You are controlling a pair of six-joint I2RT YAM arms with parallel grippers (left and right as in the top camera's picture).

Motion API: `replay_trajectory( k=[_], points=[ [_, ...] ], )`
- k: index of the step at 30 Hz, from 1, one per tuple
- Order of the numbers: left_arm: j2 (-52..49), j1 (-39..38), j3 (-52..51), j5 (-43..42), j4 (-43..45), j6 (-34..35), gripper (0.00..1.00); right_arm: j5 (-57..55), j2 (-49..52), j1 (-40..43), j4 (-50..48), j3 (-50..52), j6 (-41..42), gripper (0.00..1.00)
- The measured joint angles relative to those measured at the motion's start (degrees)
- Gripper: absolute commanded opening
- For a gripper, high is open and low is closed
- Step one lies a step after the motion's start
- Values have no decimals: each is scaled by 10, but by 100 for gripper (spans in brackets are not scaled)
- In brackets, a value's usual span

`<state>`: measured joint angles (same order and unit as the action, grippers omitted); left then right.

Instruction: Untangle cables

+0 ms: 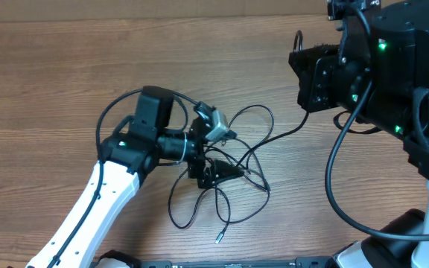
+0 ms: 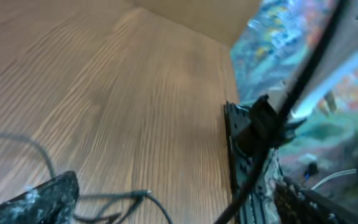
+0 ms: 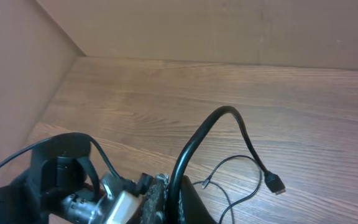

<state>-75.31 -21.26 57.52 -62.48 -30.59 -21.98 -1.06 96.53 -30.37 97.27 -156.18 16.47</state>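
**Two arms at a cable tangle, one cord already pinched**

Left: the white arm reaches in from the near edge with its forearm low. The left claw (image 1: 214, 149) is spread to its widest and empty, poised over the cables (image 1: 233, 170), which lie in loose knotted loops in the middle of the counter (image 1: 65, 67). Right: the black arm stands high at the far side, wrist tipped down. The right claw (image 3: 174, 199) is closed on a cable (image 3: 229, 112) whose plug (image 3: 275, 183) lies free. Advised: pinch a single strand at the knot's edge, then part the arms slowly.
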Motion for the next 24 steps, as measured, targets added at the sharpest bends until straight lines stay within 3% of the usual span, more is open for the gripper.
replay_trajectory(
  k=[2,3,4,5,6,13,15,16,18,19,21,24],
  points=[
    [0,-12,0,-8,4,-27,91,6,0,0,0,0,0,4],
    [0,-17,0,-10,6,-40,82,7,0,0,0,0,0,4],
    [0,-22,0,-11,6,-49,57,8,0,0,0,0,0,4],
    [0,-28,0,-12,7,-61,22,8,0,0,0,0,0,4],
    [0,-35,0,-12,9,-69,8,8,0,0,0,0,0,4],
    [0,-41,0,-11,19,-84,4,9,0,0,0,0,0,4],
    [0,-41,0,-10,40,-67,4,9,0,0,0,0,0,10],
    [0,-41,0,-10,50,-56,4,9,0,0,0,0,0,28],
    [0,-39,-2,-7,124,14,4,10,0,0,0,0,2,41],
    [0,-38,-2,-7,156,44,4,9,0,0,0,0,1,53],
    [0,-33,0,-7,221,110,4,7,-1,0,-1,6,-1,97],
    [1,-23,8,-7,319,223,4,-2,-3,0,-2,32,-1,100]
  ],
)
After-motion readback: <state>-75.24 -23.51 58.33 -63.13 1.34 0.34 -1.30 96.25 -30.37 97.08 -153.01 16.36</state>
